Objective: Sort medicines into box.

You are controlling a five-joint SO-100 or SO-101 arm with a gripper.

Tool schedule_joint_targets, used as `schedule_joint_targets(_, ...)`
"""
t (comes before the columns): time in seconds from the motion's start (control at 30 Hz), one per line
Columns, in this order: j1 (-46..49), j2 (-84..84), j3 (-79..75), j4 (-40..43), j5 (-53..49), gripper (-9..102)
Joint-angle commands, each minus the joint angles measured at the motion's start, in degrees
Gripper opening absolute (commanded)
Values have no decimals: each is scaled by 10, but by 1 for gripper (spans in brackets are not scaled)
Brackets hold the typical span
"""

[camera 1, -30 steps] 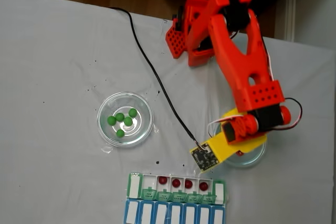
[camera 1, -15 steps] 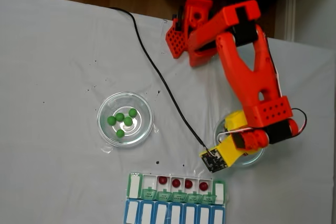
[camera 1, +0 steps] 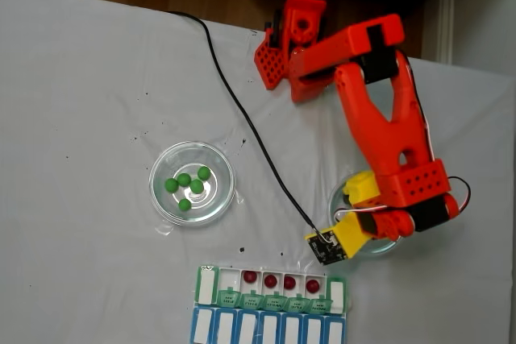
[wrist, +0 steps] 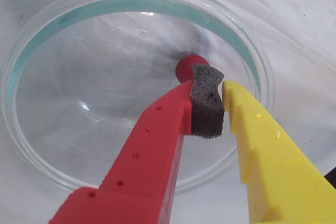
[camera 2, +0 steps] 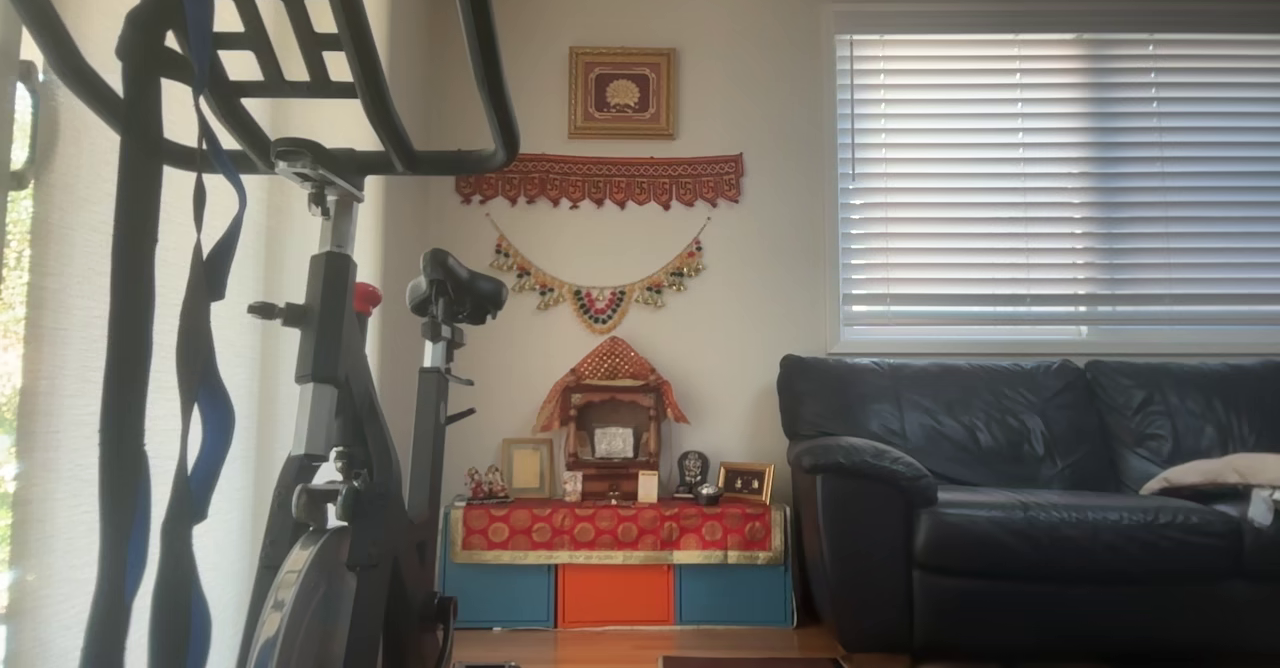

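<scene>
Wrist view shows the fingers (wrist: 223,90) lowered into a round clear glass dish (wrist: 63,19), the red one tipped with a dark foam pad (wrist: 206,100) and the yellow one just beside that pad, so the gap between them is nearly gone. A dark red ball (wrist: 185,67) lies on the dish floor right at the foam tip, touching it, but it sits beyond the fingers rather than between them. From the fixed view, the fingers (camera 1: 372,231) hang over the right dish (camera 1: 343,195); below and to their left lies the box (camera 1: 271,308), with four red balls (camera 1: 280,282) in one row of compartments. Well to their left, another dish (camera 1: 192,184) on the grey surface (camera 1: 81,118) holds five green balls (camera 1: 187,184).
</scene>
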Motion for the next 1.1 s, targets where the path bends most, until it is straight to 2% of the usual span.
schedule_joint_targets(0.0, -11, 15, -48, 4, 3, 1)
schedule_joint_targets(0.47, -25, 36, 7, -48, 14, 2)
schedule_joint_targets(1.07, -26, 53, 33, -54, 16, 15)
